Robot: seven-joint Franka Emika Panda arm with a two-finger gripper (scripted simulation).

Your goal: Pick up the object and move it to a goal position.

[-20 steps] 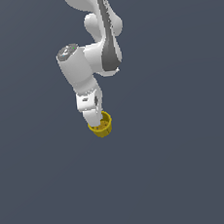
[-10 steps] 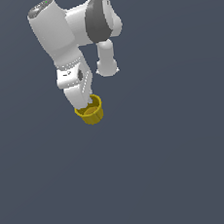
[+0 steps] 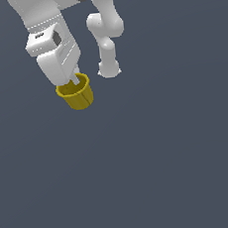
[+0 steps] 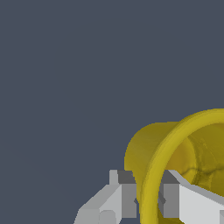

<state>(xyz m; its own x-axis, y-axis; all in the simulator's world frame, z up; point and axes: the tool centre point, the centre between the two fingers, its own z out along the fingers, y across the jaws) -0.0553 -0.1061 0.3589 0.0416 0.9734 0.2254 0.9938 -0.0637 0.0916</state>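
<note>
Presently, the hand (image 3: 75, 84) is clamped on the wall of the mustard-yellow cup (image 3: 76, 94), one finger inside the rim and the other outside it. The wrist view confirms this: two pale grey fingers (image 4: 118, 199) stand either side of the cup (image 4: 175, 162) rim, with the yellow wall passing between them and both fingers close against it. In the exterior view the cup hangs directly below the white body of the hand, in the upper part of the frame toward the exterior view's left. Its mouth faces upward and is tipped slightly, the tapered body narrowing downward to a smaller base. The rim is visibly wider than the base. One finger is partly visible inside the mouth; the outer finger is partly visible behind the cup's far rim, beside the hand's housing, in that view. The cup appears lifted off the dark grey worktop (image 3: 157, 171), though no shadow or contact mark lets that be confirmed with certainty. The arm (image 3: 104, 29) enters from the top edge of the exterior view, its white links folding down to the hand, and a further white link ends in a rounded foot just toward the exterior view's right of the cup, apart from it. In the wrist view the cup's inner surface shows faint dark mottling.
</note>
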